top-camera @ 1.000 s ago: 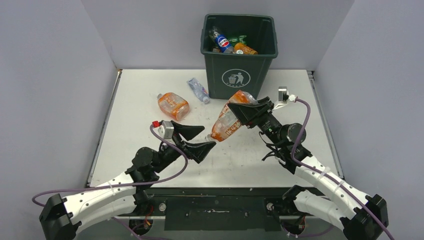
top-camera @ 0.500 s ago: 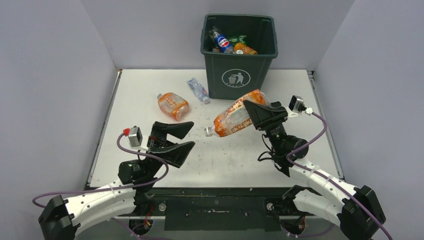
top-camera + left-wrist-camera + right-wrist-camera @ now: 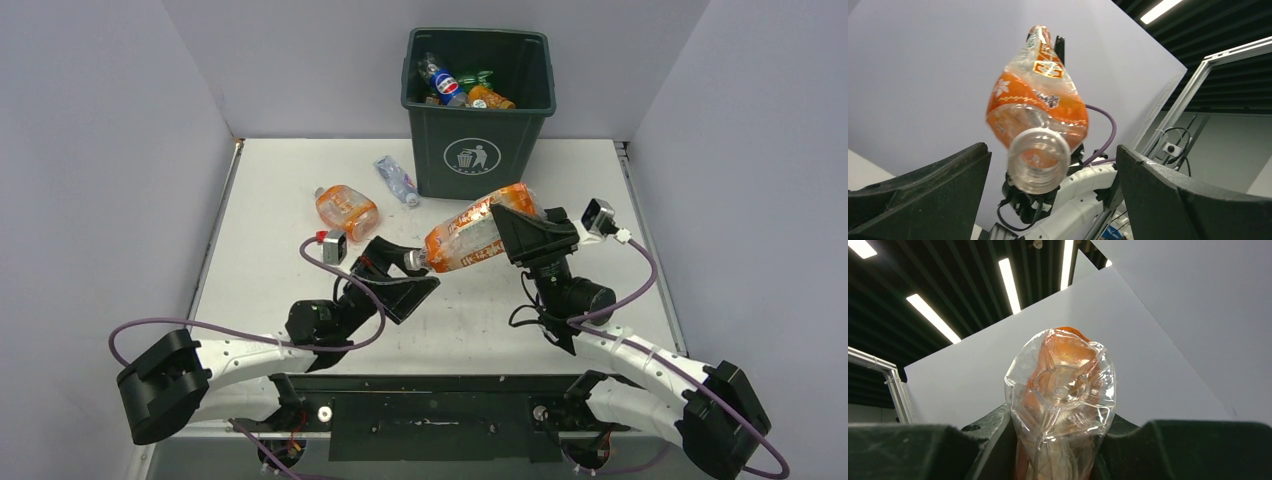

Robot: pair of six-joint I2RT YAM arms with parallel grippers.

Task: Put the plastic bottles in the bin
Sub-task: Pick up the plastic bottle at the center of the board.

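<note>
The left gripper (image 3: 422, 270) now flanks the orange bottle (image 3: 465, 240); jaws apart.

A robotics lab test cell: plain pale partition walls (image 3: 110, 150) box in a white surface (image 3: 290, 190) with two cabled robot arms (image 3: 245, 355) bolted at its near edge. The wrist views show an aluminium frame (image 3: 1180, 105) and strip lights (image 3: 933, 317) on a dark industrial ceiling (image 3: 973, 285).

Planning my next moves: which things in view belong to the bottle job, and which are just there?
Job:
- bin
- held orange bottle, in right gripper
- left gripper, open, bottle neck between its fingers
- loose orange bottle
- clear bottle
- binned bottles

Not job:
- table
- purple cables
</note>
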